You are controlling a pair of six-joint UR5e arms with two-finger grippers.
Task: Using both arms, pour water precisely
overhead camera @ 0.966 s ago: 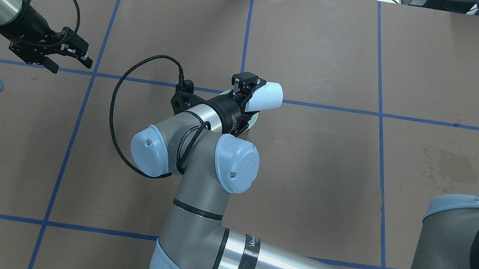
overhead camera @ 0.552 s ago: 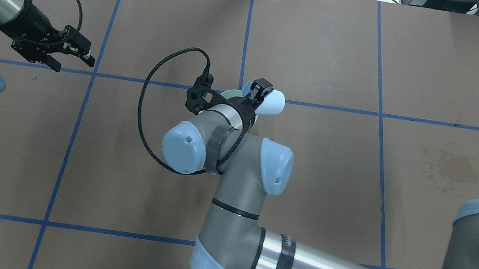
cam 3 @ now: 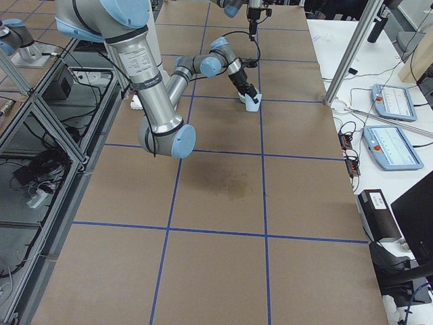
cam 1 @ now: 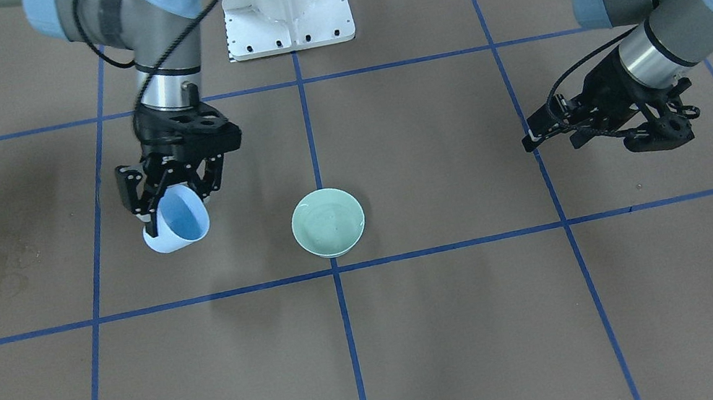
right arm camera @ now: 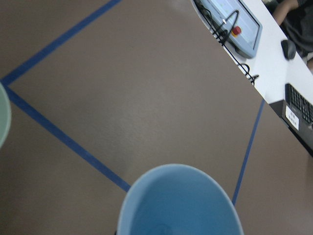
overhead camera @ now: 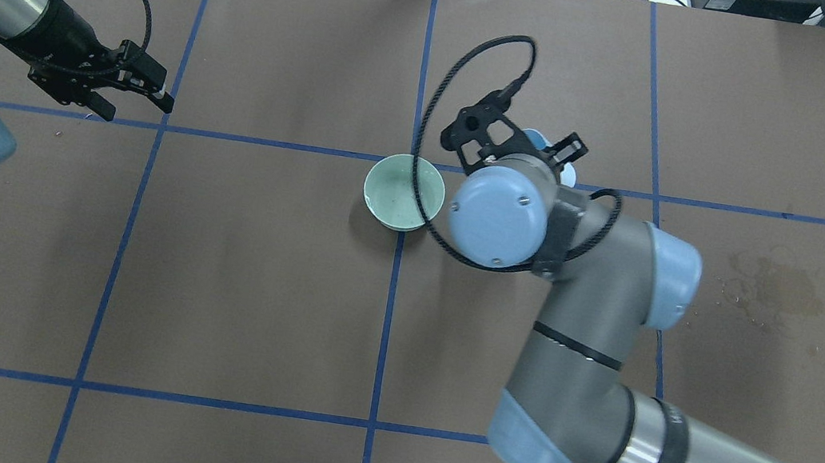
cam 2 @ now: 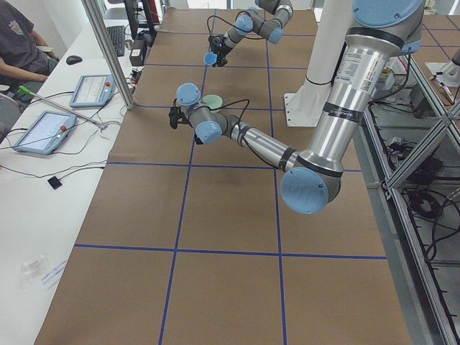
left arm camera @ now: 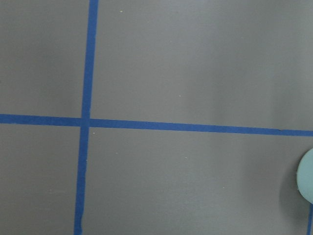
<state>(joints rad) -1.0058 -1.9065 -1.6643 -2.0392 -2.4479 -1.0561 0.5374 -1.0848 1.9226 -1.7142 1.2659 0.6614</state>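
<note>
My right gripper (cam 1: 172, 202) is shut on a pale blue cup (cam 1: 176, 222), held tilted above the table beside the green bowl (cam 1: 328, 222), about a cup's width clear of its rim. From overhead the right wrist hides most of the cup (overhead camera: 535, 137), to the right of the bowl (overhead camera: 403, 191). The right wrist view looks into the cup (right arm camera: 181, 205), whose inside looks blue and nearly dry. A faint glossy sheen of water (cam 1: 331, 225) lies in the bowl's bottom. My left gripper (overhead camera: 139, 100) hovers open and empty far off at the table's left.
A dried water stain (overhead camera: 776, 287) marks the brown paper on the right. The white pedestal base (cam 1: 284, 0) stands at the robot's side of the table. Blue tape lines grid the surface. Operator tablets (cam 2: 43, 129) sit on a side desk.
My right arm has swung right with the cup, away from above the bowl, which now shows in full. The left gripper has drifted slightly right.
</note>
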